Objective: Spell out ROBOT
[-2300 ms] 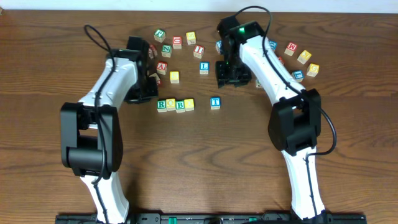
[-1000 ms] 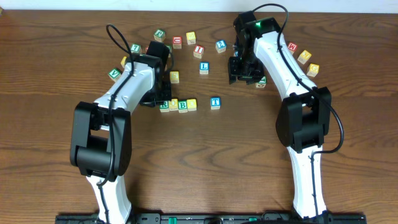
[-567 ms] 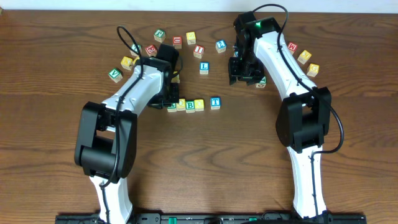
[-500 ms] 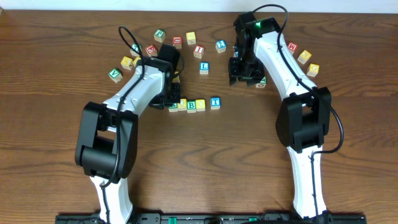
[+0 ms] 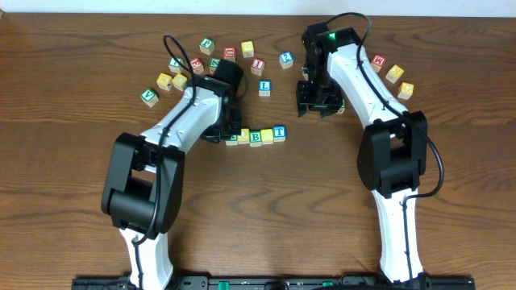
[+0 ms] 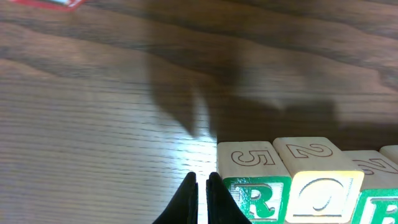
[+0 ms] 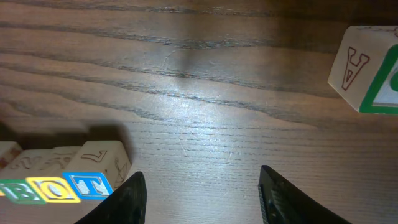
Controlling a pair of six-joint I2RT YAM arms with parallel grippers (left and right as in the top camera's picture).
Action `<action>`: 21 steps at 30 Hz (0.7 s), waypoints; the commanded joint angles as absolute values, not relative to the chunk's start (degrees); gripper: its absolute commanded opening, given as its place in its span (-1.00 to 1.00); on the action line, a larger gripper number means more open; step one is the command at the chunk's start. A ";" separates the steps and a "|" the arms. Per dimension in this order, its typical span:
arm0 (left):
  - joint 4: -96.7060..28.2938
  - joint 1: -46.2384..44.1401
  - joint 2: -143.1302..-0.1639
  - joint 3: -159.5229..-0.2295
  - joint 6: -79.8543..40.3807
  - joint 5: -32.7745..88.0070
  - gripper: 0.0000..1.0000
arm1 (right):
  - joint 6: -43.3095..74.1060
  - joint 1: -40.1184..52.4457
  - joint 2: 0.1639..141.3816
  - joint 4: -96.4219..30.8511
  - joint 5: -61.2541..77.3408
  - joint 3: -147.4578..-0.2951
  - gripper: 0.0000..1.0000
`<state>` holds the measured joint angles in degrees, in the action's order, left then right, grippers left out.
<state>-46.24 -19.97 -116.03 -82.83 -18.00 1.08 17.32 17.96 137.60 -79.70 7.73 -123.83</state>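
Five cubes stand in a row at mid-table: green R (image 5: 232, 138), yellow O (image 5: 243, 137), green B (image 5: 255, 138), a second yellow O (image 5: 268, 135) and blue T (image 5: 279, 131). My left gripper (image 6: 202, 198) is shut and empty. Its tips rest on the table against the left side of the R cube (image 6: 255, 198), next to the yellow O (image 6: 323, 194). My right gripper (image 7: 205, 202) is open and empty, low over bare wood right of the row's end. B (image 7: 22, 191), O (image 7: 57, 190) and T (image 7: 92, 185) show at its lower left.
Loose cubes lie behind the row: a blue L cube (image 5: 264, 86), a cluster at upper left (image 5: 173, 76) and more at right (image 5: 391, 74). A green-framed cube (image 7: 367, 68) lies near the right gripper.
My left gripper has slid right along the table, pushing the R, O, B, O cubes rightward until they meet the T. The right arm has hardly moved.
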 commanded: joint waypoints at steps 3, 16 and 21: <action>-44.64 -21.80 -115.63 -82.43 -18.76 4.47 -0.85 | 16.62 18.48 135.37 -79.75 7.49 -123.39 0.03; -42.37 -22.22 -115.63 -82.46 -20.29 7.01 -0.85 | 16.62 18.48 135.37 -78.85 8.62 -123.39 0.01; -42.11 -22.48 -115.63 -82.46 -20.29 7.16 -0.85 | 16.64 18.70 135.37 -77.56 10.35 -123.39 -0.10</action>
